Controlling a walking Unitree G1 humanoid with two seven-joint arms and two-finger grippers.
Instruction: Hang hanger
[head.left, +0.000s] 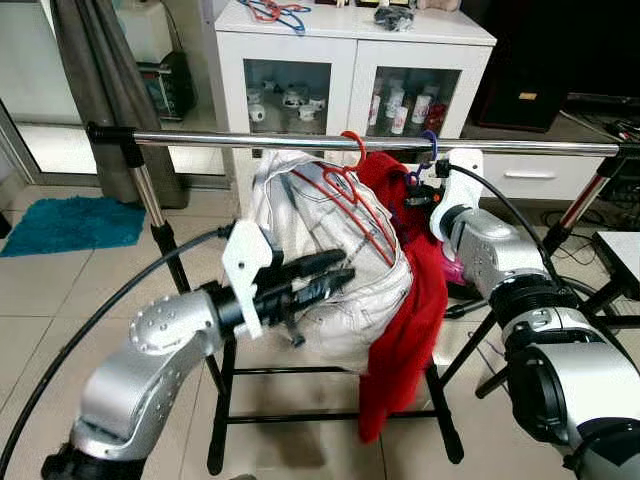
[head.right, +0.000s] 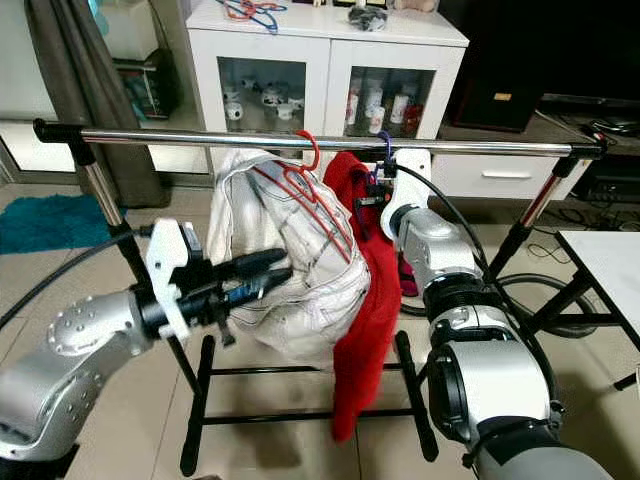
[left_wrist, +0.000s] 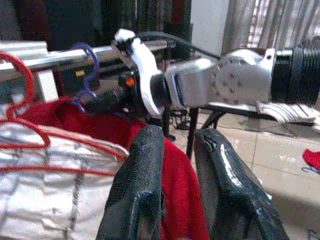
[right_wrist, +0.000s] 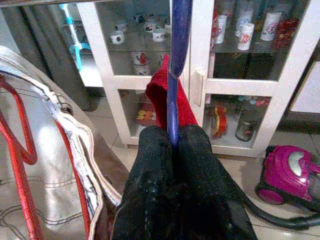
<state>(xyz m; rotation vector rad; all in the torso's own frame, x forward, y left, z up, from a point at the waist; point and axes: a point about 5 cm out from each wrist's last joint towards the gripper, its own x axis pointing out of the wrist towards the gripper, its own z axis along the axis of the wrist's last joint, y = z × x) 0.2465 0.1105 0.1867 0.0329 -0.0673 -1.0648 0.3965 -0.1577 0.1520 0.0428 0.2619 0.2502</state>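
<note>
Purple hanger (head.left: 428, 150) hooked over the rail (head.left: 250, 141), carrying a red garment (head.left: 410, 300); right gripper (right_wrist: 172, 145) pinches its neck. Left of it, red hanger (head.left: 350, 190) with white jacket (head.left: 330, 280). Left gripper (head.left: 335, 270), fingers narrowly parted, holds nothing beside the jacket.

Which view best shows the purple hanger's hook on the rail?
Left wrist view: the purple hanger hook curls over the rail, the right gripper just below. Both eye views show it small. Right wrist view shows its shaft pinched between that gripper's fingers.

White cabinet (head.left: 350, 60) — teal rug (head.left: 70, 222)
</note>
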